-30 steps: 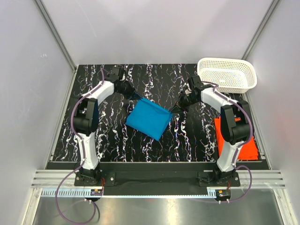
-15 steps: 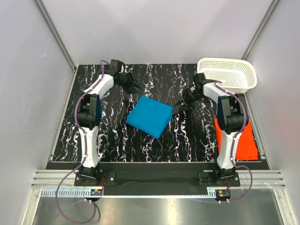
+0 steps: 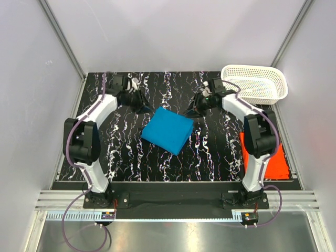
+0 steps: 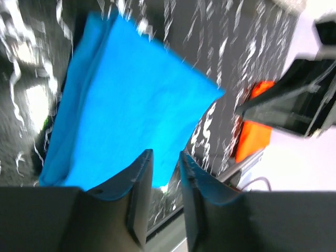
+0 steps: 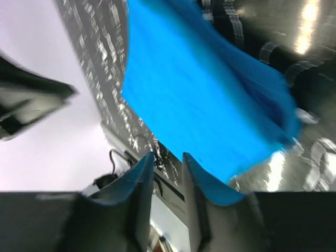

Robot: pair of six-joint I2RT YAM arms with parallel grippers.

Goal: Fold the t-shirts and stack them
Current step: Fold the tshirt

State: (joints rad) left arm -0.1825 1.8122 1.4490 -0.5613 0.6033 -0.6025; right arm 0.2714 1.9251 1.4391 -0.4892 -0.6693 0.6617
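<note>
T-shirt in bright blue lies folded flat, a tilted rectangle.

The left arm rises from its base and reaches forward and inward, its wrist tipped down so that the left gripper points toward the middle. The right arm mirrors it with a bent elbow, and the right gripper aims inward and down from the other side. The left fingers and the right fingers stand slightly parted, with nothing between them.
</note>
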